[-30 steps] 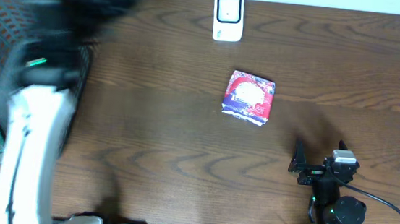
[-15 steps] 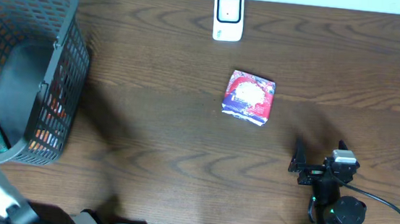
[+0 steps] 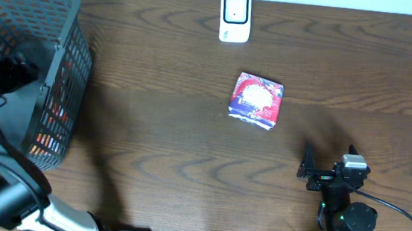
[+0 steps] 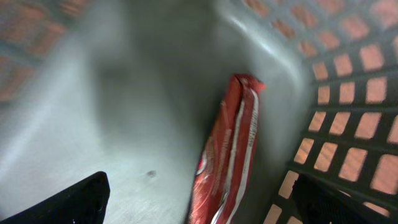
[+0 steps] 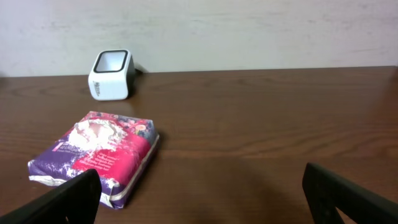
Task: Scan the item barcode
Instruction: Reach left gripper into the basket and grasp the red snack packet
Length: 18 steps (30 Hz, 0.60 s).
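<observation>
The white barcode scanner (image 3: 235,17) stands at the table's far edge, also in the right wrist view (image 5: 111,74). A pink and purple packet (image 3: 257,100) lies flat in the middle of the table, in front of my right gripper's left finger (image 5: 93,155). My right gripper (image 3: 319,170) rests open near the front right, nothing between its fingers (image 5: 205,205). My left gripper (image 3: 4,68) is down inside the grey basket (image 3: 65,13), open. In the left wrist view a red packet (image 4: 230,149) stands on edge against the basket wall, between the spread fingers (image 4: 202,208), not gripped.
The mesh basket wall (image 4: 348,93) rises close on the right of the left gripper, with its grey floor (image 4: 93,112) to the left. The left arm (image 3: 5,188) reaches over the basket's near rim. A cable (image 3: 399,215) trails from the right arm's base.
The left arm has swung off the basket's far rim, round to the near left, and dropped its wrist into the basket. Its jaws have opened. The right arm and table packet have not moved.
</observation>
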{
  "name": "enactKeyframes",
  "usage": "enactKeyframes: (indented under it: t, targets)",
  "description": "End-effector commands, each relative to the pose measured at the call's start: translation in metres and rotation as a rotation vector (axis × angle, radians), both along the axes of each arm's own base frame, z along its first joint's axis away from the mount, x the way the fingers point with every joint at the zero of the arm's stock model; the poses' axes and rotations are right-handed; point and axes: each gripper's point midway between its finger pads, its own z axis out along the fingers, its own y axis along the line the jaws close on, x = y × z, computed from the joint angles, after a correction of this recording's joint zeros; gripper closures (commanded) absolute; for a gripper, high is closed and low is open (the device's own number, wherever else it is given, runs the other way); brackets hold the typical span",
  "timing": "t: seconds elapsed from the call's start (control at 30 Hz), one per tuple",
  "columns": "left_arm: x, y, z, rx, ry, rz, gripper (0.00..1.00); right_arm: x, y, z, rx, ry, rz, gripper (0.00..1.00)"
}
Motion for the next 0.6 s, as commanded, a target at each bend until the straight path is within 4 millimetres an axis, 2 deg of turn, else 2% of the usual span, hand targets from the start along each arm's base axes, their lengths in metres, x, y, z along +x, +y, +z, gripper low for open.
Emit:
enactKeyframes:
  t: [0.0, 0.23, 0.4, 0.5, 0.53, 0.57]
  targets:
    - [0.01, -0.022, -0.026, -0.028, 0.026, -0.13, 0.05, 0.0, -0.006, -0.001, -0.001, 0.0, -0.026, 0.01]
    - [0.014, -0.044, -0.064, -0.09, 0.101, -0.178, 0.06, 0.0, -0.006, -0.001, -0.001, 0.0, -0.026, 0.01]
    - [0.009, -0.06, -0.093, -0.152, 0.177, -0.199, 0.07, 0.0, -0.006, -0.001, -0.001, 0.0, -0.026, 0.01]
    - [0.005, -0.067, -0.105, -0.18, 0.212, -0.209, 0.19, 0.0, -0.006, -0.001, -0.001, 0.0, -0.026, 0.01]
    - [0.004, -0.069, -0.108, -0.188, 0.222, -0.209, 0.29, 0.0, -0.006, -0.001, -0.001, 0.0, -0.026, 0.01]
    - [0.002, -0.07, -0.111, -0.196, 0.232, -0.209, 0.47, 0.0, -0.006, -0.001, -0.001, 0.0, -0.026, 0.01]
